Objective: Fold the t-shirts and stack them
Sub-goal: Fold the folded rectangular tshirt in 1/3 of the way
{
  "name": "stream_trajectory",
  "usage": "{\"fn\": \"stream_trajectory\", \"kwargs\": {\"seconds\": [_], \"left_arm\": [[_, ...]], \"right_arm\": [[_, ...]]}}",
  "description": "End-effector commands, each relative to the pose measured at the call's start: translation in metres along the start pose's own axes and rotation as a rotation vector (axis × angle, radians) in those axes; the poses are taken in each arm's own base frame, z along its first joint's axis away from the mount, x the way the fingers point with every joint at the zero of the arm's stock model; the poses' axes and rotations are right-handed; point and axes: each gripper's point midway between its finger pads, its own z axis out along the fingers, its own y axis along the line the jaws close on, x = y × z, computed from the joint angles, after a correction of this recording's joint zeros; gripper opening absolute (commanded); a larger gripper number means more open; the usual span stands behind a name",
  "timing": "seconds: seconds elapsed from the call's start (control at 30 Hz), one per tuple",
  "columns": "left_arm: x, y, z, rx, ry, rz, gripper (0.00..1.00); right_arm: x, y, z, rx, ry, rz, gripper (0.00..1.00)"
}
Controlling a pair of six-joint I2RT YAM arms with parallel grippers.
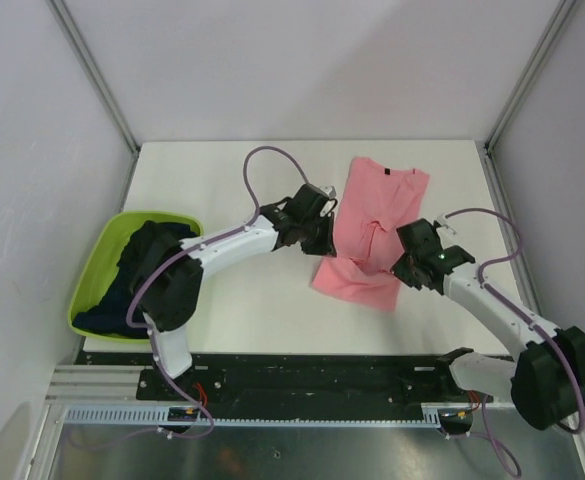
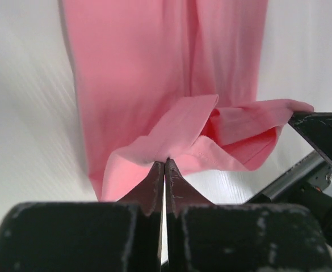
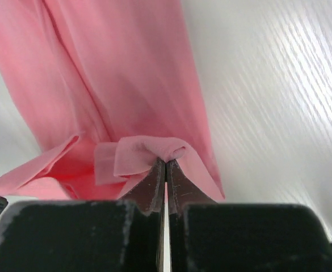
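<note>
The salmon-pink t-shirt lies right of center on the white tabletop, its collar toward the top of the overhead view, where a small dark collar label shows at the neckline. The upper body lies fairly flat with a long crease down the middle. The lower part is gathered and lifted into loose folds, and the hem end spreads out at an angle toward the lower left of the garment. The cloth is plain and unprinted.

The left gripper is closed, its fingertips together on a doubled edge of the pink cloth at the shirt's left side. In its wrist view the fold rises into the tips, and a second flap curls away toward the right edge of the frame. The right gripper is likewise closed, pinching a small bunched fold of the same shirt at its right side. In the overhead view the two grippers stand on opposite sides of the shirt's middle.

The dark t-shirts lie in a rumpled heap inside the lime-green tub at the left edge of the tabletop, well apart from the pink shirt. The left arm reaches across the tub's right side and hides part of the heap. A purple cable loops above that arm.
</note>
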Motion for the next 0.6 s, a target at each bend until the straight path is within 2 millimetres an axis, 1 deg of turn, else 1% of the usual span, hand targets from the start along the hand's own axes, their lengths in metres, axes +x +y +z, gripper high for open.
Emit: {"fn": "stream_trajectory", "kwargs": {"seconds": [0.0,0.23,0.37,0.57], "left_arm": [[-0.038,-0.003,0.007,0.013,-0.063,0.03,0.0],[-0.066,-0.002,0.03,0.03,-0.075,0.026,0.0],[-0.08,-0.002,0.041,0.045,-0.08,0.023,0.0],[-0.103,-0.009,0.047,0.086,-0.105,0.044,0.0]], "right_arm": [[-0.026,0.026,0.015,-0.082,-0.038,-0.036,0.0],[-0.045,0.038,0.041,-0.069,-0.048,-0.037,0.0],[-0.057,0.043,0.049,-0.072,-0.065,-0.024,0.0],[-0.073,0.045,0.058,-0.071,-0.081,-0.001,0.0]]}}
